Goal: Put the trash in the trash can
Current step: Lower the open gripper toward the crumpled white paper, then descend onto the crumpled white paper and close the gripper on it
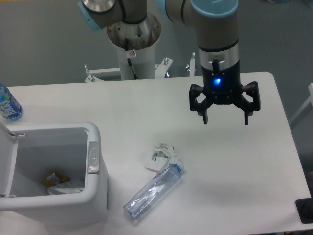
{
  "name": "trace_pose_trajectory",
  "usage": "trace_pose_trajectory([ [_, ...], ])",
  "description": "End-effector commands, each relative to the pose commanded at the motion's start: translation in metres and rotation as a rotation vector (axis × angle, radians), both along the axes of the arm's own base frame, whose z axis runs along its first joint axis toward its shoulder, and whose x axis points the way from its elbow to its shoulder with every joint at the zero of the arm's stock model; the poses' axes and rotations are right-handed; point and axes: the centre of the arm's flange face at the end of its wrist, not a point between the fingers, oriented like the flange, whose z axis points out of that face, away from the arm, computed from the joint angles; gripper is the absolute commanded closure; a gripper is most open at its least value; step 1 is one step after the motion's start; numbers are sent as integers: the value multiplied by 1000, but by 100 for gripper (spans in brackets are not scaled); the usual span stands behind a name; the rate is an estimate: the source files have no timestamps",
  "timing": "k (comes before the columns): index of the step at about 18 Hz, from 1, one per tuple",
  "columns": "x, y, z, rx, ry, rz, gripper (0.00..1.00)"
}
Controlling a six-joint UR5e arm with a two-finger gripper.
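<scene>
The pincer (225, 119) hangs above the right half of the desk (146, 105), its two dark fingers spread wide with nothing between them, tips pointing down. A blue light glows on the black body just above the fingers, under the grey wrist with a light blue cap. It is well apart from everything on the desk.

To the left of it and nearer, the trash lies on the bare white surface. The small crumpled white wrapper (160, 155) sits just beyond the crushed clear bottle (153, 191), touching or nearly touching the bottle's upper end. The bottle lies on its side at a slant, one end up near the wrapper and the other down to the left toward the near edge, with a faint bluish label along it.

Further left stands the trash can (93, 196), a large white bin with rounded corners, its lid (6, 164) swung open on the left side and a grey latch (93, 157) on its right rim. Some scraps, one yellowish, lie at its bottom. The bottle and wrapper lie outside it, to its right.

At the far left edge of the desk stands an intact water bottle (9, 104) with a blue label. The arm's white base column (134, 46) rises behind the far edge
</scene>
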Motion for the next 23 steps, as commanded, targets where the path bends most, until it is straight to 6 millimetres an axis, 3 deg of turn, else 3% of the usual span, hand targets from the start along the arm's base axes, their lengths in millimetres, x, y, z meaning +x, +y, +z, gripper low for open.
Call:
trace_pose_trajectory([
  [8, 15, 0, -41, -30, -69, -8, 0],
  [12, 30, 2, -78, -58, -122, 1, 0],
  [17, 67, 18, -150, -133, -222, -58, 0],
  [23, 88, 40, -235, -181, -311, -59, 0],
])
